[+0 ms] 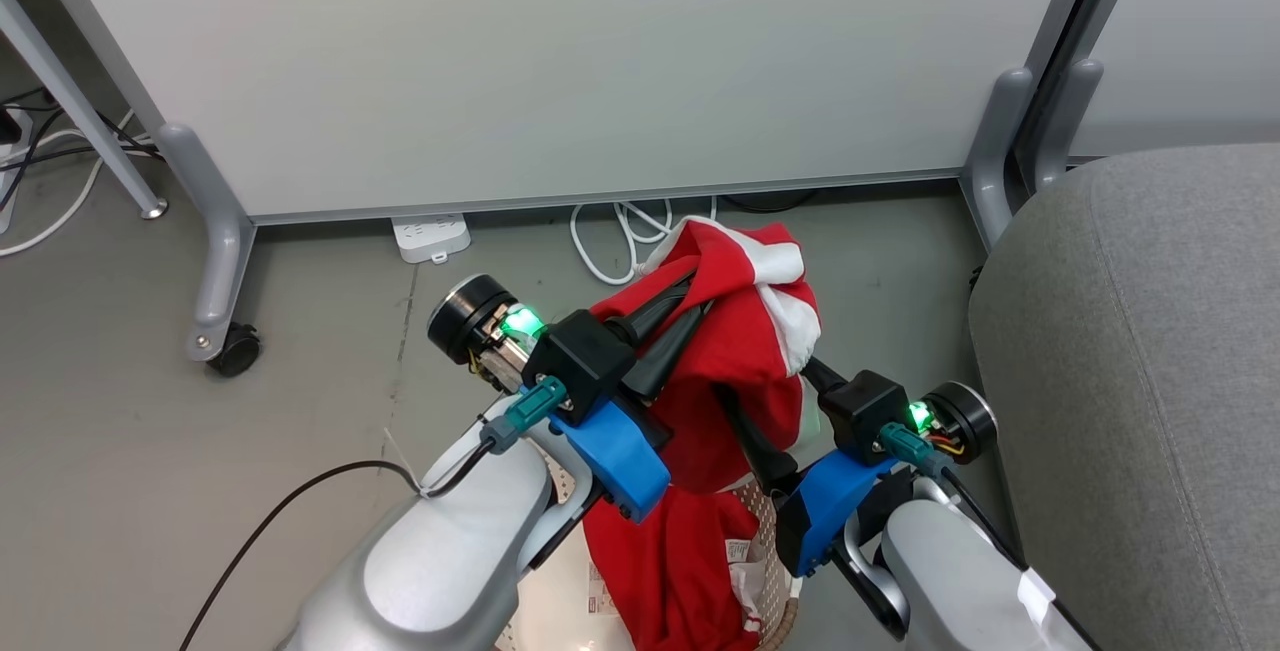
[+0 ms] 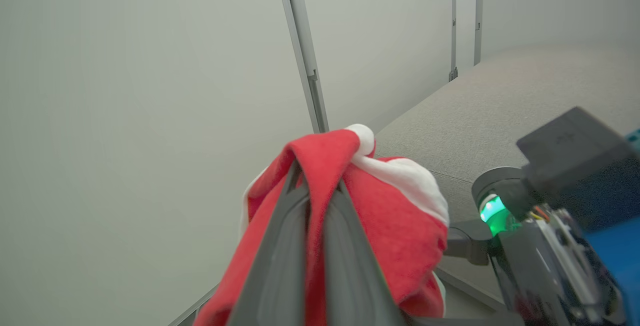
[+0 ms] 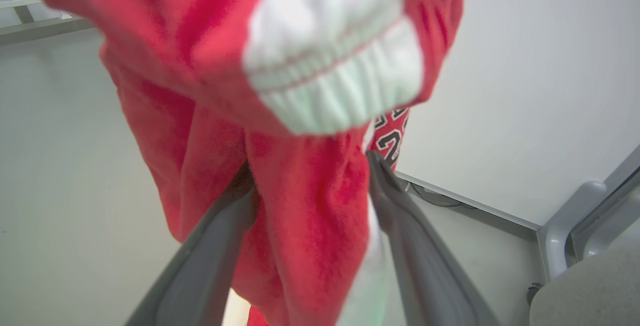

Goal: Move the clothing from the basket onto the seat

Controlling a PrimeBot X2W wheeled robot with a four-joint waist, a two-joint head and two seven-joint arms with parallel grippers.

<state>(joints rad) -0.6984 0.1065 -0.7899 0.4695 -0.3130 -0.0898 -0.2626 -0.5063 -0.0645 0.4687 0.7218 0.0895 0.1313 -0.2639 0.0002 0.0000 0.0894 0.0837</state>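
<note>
clothing (image 1: pixel 740 351) bunched above basket (image 1: pixel 768 531), lower end hanging at it. seat (image 1: pixel 1150 381) to the right, apart. Partition (image 1: pixel 560 61) behind, its foot (image 1: pixel 990 161) near the seat corner; power strip (image 1: pixel 432 236) on floor. Left hand (image 1: pixel 698 293) clamped on clothing. Right hand (image 3: pixel 310 181) spread wide, straddling the fabric.

text: numeral "2" | on: red clothing (image 3: pixel 295 176) | next digit: partly hidden

basket (image 1: pixel 765 531): mostly hidden under clothing (image 1: pixel 745 331) | seat (image 1: pixel 1150 381): cut by right edge
</note>
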